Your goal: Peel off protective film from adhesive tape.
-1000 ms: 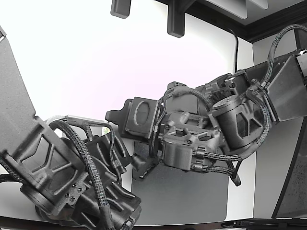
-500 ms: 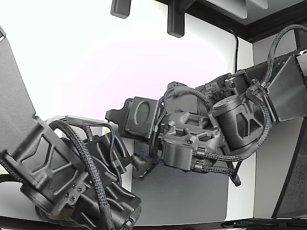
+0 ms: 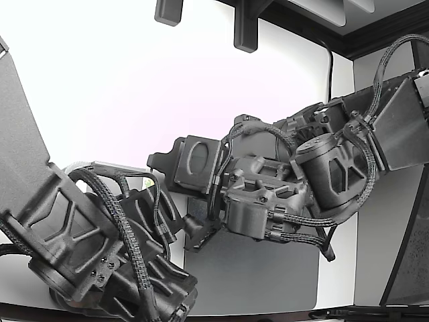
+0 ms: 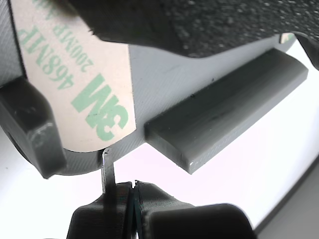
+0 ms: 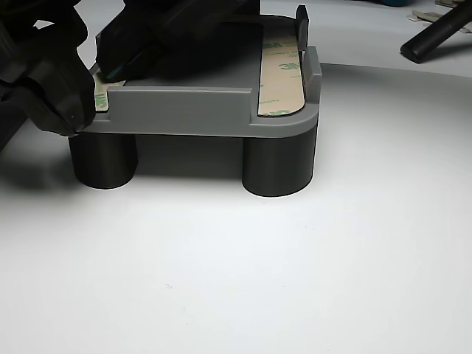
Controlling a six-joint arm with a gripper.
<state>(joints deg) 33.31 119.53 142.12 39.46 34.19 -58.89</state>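
Observation:
In the wrist view my gripper (image 4: 132, 193) is shut, its two dark fingertips pressed together beside a thin tab of protective film (image 4: 106, 167). The tab rises to the edge of a tan liner (image 4: 82, 87) printed with green 3M marks. That liner covers the adhesive tape on a grey part (image 4: 164, 74) with a raised ridge (image 4: 224, 117). A raised edge of the part stands beside the liner. In the other view the grey part (image 5: 206, 118) stands on two black legs, with one tape strip (image 5: 282, 74) in plain sight and another strip (image 5: 100, 96) half hidden under black gripper parts (image 5: 51, 74).
Two black arms (image 3: 268, 188) crowd the exterior view, meeting over a grey mat (image 3: 261, 275) on a white table. A black rod (image 5: 435, 33) lies at the back right of the other view. Dark structure (image 4: 209, 25) hangs close over the part.
In the exterior view the fingertips at the mat's corner have shifted only very slightly. The arms otherwise hold their pose.

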